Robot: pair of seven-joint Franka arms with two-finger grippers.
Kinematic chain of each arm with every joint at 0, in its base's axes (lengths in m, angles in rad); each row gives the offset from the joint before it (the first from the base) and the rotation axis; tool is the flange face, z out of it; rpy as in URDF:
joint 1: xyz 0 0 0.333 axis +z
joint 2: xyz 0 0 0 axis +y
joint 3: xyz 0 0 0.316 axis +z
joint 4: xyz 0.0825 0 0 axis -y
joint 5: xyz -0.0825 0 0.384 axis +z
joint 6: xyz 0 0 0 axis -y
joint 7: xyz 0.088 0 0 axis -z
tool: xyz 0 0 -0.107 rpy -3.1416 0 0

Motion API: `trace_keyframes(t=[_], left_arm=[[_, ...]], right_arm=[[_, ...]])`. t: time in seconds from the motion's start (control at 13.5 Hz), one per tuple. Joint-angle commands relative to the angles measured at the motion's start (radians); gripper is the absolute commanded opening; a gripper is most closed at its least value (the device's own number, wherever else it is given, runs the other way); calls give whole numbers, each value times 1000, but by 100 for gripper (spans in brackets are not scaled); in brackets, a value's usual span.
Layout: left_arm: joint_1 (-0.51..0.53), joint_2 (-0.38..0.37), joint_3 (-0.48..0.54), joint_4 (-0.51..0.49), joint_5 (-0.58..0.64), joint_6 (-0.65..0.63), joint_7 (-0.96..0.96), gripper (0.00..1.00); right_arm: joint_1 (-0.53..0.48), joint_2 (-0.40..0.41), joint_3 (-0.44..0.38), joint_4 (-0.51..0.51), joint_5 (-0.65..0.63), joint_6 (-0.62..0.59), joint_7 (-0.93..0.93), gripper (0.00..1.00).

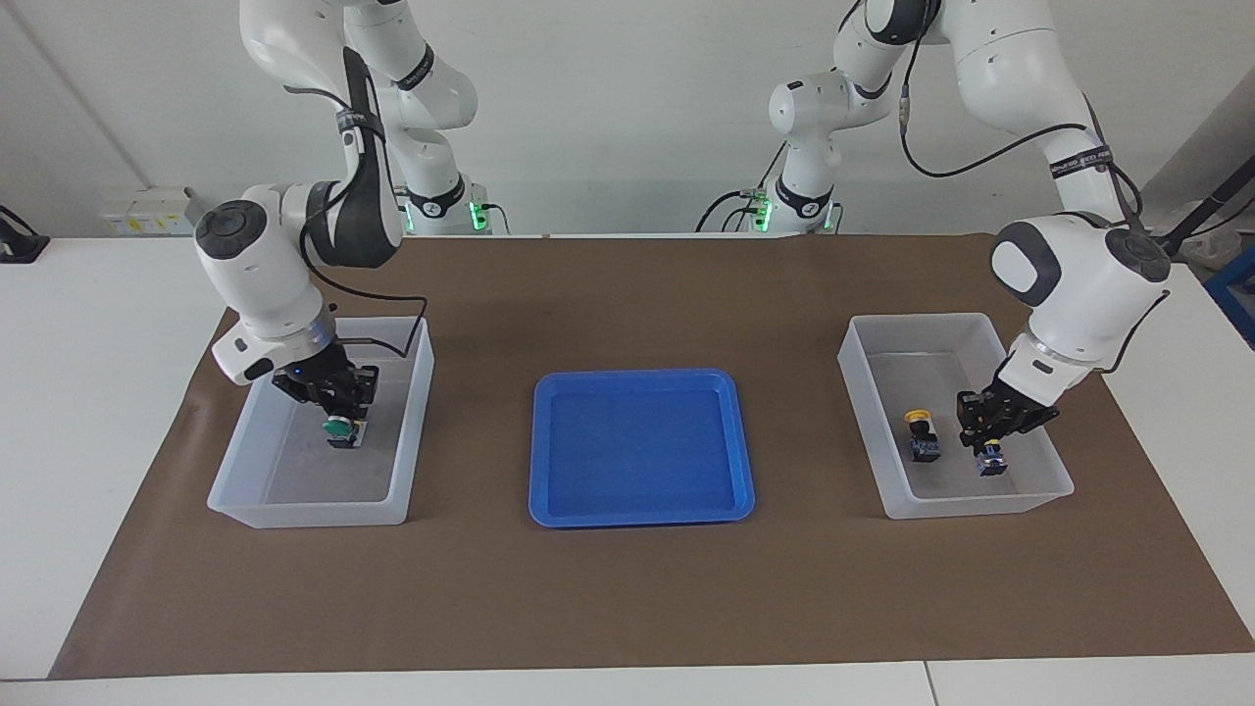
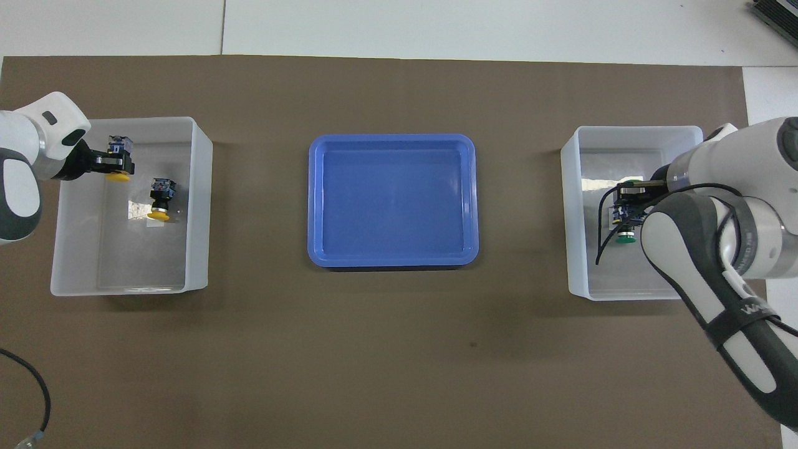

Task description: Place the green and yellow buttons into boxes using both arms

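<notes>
My right gripper is about at rim height in the box at the right arm's end, shut on a green button. A second green button lies on that box's floor just under it, mostly hidden in the facing view. My left gripper is inside the other box, shut on a yellow button. Another yellow button lies on this box's floor beside it.
A shallow blue tray with nothing in it sits mid-table between the boxes on a brown mat. A black cable hangs from the left arm above the mat.
</notes>
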Motion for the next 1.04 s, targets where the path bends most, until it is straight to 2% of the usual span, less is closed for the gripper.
trace_keyframes(t=[0.0, 0.3, 0.44, 0.59, 0.67, 0.74, 0.89, 0.96], left_arm=[[20, -11, -2, -128, -8, 151, 22, 0], [34, 9, -4, -156, -8, 188, 20, 0], [32, 9, -4, -157, -8, 190, 19, 61], [31, 9, -4, -153, -8, 182, 20, 88], [31, 9, -4, -144, -8, 171, 20, 98], [26, 9, -4, -131, -8, 152, 20, 100], [12, 0, -4, -38, -6, 10, 16, 100], [11, -6, -4, 35, -6, -98, 14, 100]], right_arm=[[-93, -39, 9, -35, -3, -78, -121, 0], [-104, -48, 9, -144, -5, 44, -156, 0], [-111, -36, 9, -173, -6, 102, -156, 0], [-111, -30, 9, -199, -20, 147, -155, 0], [-111, -22, 9, -199, -27, 158, -155, 0], [-111, -19, 9, -199, -29, 163, -152, 0], [-107, -18, 9, -201, -29, 164, -136, 0], [-101, -18, 9, -201, -29, 164, -132, 15]])
